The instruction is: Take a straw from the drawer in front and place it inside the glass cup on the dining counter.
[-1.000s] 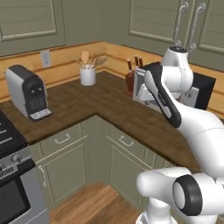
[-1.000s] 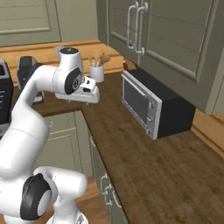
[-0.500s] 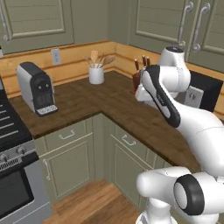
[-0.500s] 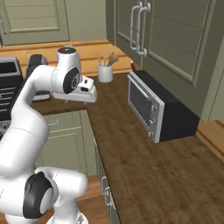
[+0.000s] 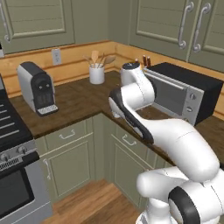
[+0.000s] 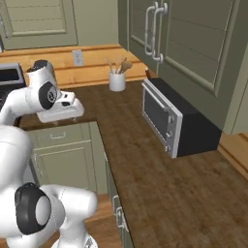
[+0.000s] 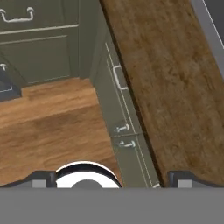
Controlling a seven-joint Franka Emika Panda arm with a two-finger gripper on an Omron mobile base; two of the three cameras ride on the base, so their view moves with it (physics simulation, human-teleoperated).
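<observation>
While the base is not yet squared to the cabinets, the end effector [image 7: 109,177] hangs released and empty above the surface [image 7: 170,83] edge, its fingertips spread wide at the bottom of the hand view. No straw is visible; presumably it lies inside a closed drawer. Which drawer [image 7: 119,78] is the target cannot be told for certain; several olive fronts with silver handles line the cabinet run under the edge. No glass cup can be made out either.

Step in hand, as judged: approach and open the drawer. To do it well, bring the arm down in front of the cabinet face, align the open fingers across the curved handle, close, then pull straight outward along the drawer's travel.

Surroundings: a microwave [image 5: 183,89] sits on the surface near the arm; a white crock [image 5: 96,74] of wooden spoons stands in the corner, a coffee machine [image 5: 37,87] beside the stove [image 5: 11,144]. The overhanging surface edge stands between hand and handles, so a descent must clear it first.
</observation>
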